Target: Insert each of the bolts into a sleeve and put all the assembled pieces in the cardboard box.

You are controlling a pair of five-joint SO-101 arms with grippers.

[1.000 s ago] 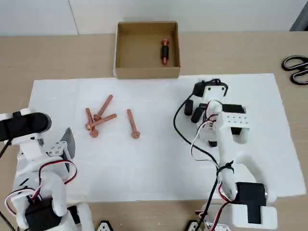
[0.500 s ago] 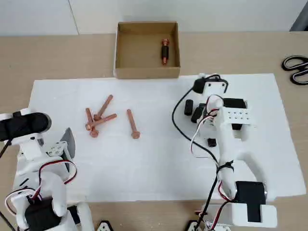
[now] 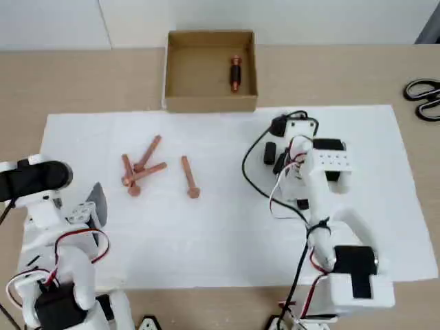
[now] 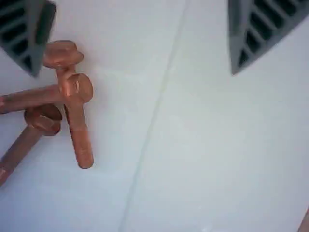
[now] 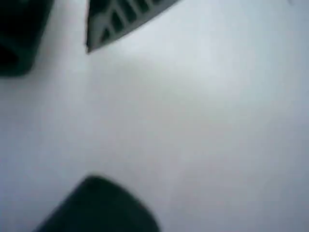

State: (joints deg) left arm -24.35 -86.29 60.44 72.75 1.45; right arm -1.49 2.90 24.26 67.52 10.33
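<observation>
Three copper bolts [image 3: 139,169] lie crossed in a cluster on the white sheet [image 3: 206,234], with a single bolt [image 3: 189,177] to their right. In the left wrist view the cluster [image 4: 65,99] sits below one finger of my left gripper [image 4: 135,70], which is open and empty above the sheet. That gripper [image 3: 95,201] stays at the sheet's near left. Black sleeves [image 3: 269,152] lie by the right arm. My right gripper [image 3: 285,148] hovers low over them; its ribbed finger [image 5: 120,19] stands apart from a sleeve [image 5: 19,34], holding nothing. One assembled piece [image 3: 235,73] lies in the cardboard box [image 3: 175,69].
Another black sleeve [image 3: 302,204] lies beside the right arm's body. Scissors [image 3: 423,96] rest on the wooden table at the far right. The right arm's cables [image 3: 258,185] loop over the sheet's middle right.
The right arm has shifted a little left and toward the box, over the sleeves. The left arm and the bolts have not moved.
</observation>
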